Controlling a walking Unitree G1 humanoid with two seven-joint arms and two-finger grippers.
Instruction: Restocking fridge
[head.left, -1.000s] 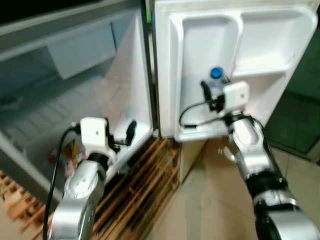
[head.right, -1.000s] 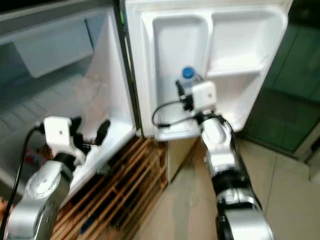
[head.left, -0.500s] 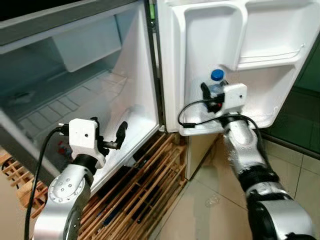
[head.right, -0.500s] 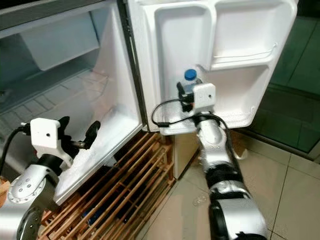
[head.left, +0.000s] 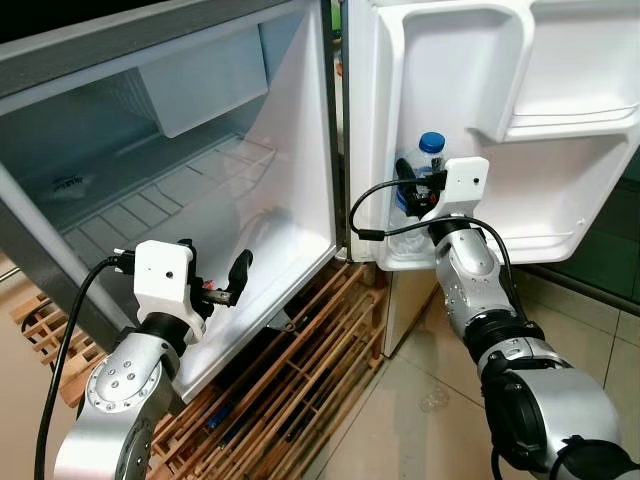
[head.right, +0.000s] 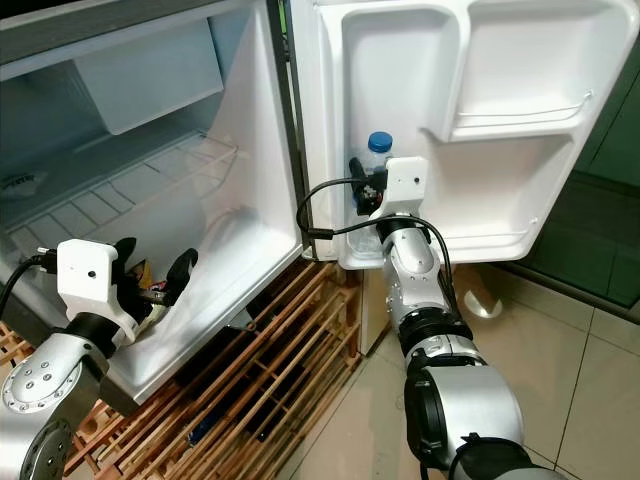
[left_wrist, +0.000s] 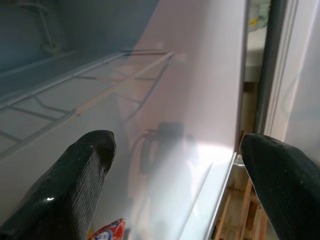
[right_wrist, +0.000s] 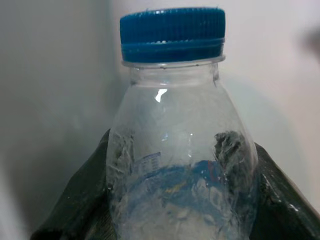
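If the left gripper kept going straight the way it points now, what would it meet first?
Probably the white inner side wall of the fridge. The left gripper has open jaws aimed into the compartment, with that wall ahead beside the wire shelf. Depth is unclear, so this is a judgement.

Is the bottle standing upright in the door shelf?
Yes, upright: the bottle has its blue cap on top, held by the right tool.

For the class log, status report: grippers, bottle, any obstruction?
Right gripper shut on water bottle, upright in fridge door's lower shelf. Left gripper open, empty, inside fridge compartment. Nothing in the way.
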